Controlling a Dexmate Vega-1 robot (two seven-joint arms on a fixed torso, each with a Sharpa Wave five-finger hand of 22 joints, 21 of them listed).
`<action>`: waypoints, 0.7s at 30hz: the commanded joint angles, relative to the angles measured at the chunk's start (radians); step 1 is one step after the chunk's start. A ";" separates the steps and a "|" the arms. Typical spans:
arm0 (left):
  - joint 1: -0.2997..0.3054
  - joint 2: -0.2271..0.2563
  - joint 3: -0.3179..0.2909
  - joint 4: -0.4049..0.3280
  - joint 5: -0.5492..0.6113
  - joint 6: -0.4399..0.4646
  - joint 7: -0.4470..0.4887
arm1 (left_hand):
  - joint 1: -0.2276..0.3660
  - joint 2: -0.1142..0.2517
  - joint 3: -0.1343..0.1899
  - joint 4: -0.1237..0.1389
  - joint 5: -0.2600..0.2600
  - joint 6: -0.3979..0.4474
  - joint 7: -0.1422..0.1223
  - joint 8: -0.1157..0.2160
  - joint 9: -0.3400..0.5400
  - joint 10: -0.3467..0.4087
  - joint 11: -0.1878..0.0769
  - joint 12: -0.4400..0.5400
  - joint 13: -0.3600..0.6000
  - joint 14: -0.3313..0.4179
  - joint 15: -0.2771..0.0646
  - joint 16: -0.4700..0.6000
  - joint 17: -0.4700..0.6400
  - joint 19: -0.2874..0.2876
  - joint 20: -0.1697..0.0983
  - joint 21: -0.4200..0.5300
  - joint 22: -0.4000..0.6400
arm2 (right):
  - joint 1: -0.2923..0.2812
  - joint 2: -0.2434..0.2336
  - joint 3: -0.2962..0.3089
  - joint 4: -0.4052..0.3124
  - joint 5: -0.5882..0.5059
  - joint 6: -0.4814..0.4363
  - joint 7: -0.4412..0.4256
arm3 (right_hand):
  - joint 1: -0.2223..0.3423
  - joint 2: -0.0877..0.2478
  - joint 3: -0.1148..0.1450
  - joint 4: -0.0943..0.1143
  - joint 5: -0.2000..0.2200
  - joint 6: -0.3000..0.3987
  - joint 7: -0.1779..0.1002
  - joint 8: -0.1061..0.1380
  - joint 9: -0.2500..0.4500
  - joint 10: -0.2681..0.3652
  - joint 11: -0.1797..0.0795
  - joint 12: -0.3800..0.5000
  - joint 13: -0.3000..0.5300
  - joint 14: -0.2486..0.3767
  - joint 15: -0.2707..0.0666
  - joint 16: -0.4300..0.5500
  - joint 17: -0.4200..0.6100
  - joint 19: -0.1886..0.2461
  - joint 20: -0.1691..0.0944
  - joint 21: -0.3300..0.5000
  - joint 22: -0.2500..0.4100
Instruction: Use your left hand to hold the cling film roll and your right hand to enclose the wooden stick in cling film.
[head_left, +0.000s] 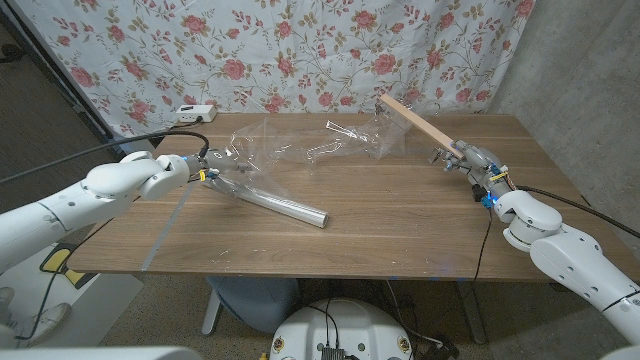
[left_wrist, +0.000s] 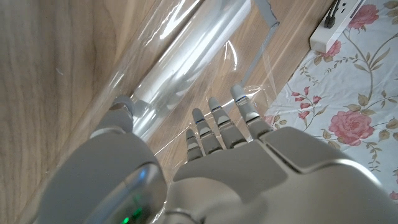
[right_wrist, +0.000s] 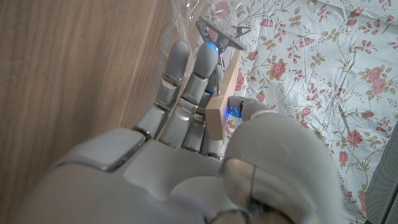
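- Roll (head_left: 278, 204) of cling film lies slanted on the wooden table (head_left: 400, 215); the left hand (head_left: 195, 167) grips its upper end.
- Film (head_left: 300, 148) stretches loosely from there toward the stick.
- Right hand (head_left: 470, 158) clamps the wooden stick (head_left: 418, 122), raised and tilted over the table's far right.

The cling film roll (head_left: 283, 205), a long slim silvery tube of clear plastic film, lies flat on the wooden table, angled from left-centre toward the middle. A crumpled transparent sheet (head_left: 300, 145) is drawn off it and runs across to the far right. The wooden stick (head_left: 420, 122), a flat pale slat, is raised and tilted, its far end inside the film.
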 joint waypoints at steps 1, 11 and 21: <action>-0.023 -0.010 0.018 0.021 0.023 0.009 -0.070 | -0.013 0.002 -0.004 -0.002 0.006 0.057 -0.003 0.021 0.003 0.041 -0.004 0.017 -0.009 0.056 -0.018 0.018 -0.020 0.045 -0.018 -0.001 0.003 | -0.004 0.000 0.002 -0.007 -0.003 -0.007 -0.010 | 0.003 0.015 0.290 -0.157 0.006 0.114 -0.117 0.007 0.005 0.070 -0.070 0.008 0.025 0.003 -0.003 -0.001 0.001 0.000 -0.053 0.005 0.003; -0.064 -0.045 0.054 0.036 0.057 -0.001 -0.138 | -0.053 0.009 -0.002 0.007 0.003 0.193 -0.006 0.057 0.010 0.138 -0.015 0.043 -0.029 0.206 -0.037 0.054 -0.054 0.289 -0.044 0.043 0.000 | -0.001 0.002 0.000 -0.007 -0.006 -0.008 -0.014 | 0.003 0.015 0.290 -0.156 0.006 0.116 -0.116 0.007 0.003 0.076 -0.072 0.005 0.016 0.004 -0.003 0.000 0.003 -0.001 -0.053 0.005 0.003; -0.100 -0.078 0.075 0.051 0.066 0.003 -0.189 | -0.076 0.011 0.014 0.005 -0.001 0.209 -0.014 0.046 0.013 0.199 -0.022 0.060 -0.026 0.297 -0.042 0.062 -0.058 0.462 -0.031 0.058 -0.005 | -0.005 0.003 0.005 -0.007 -0.005 -0.008 -0.017 | 0.004 0.015 0.290 -0.157 0.005 0.115 -0.115 0.007 0.004 0.074 -0.072 0.005 0.016 -0.001 -0.003 -0.004 -0.001 -0.001 -0.053 0.006 0.003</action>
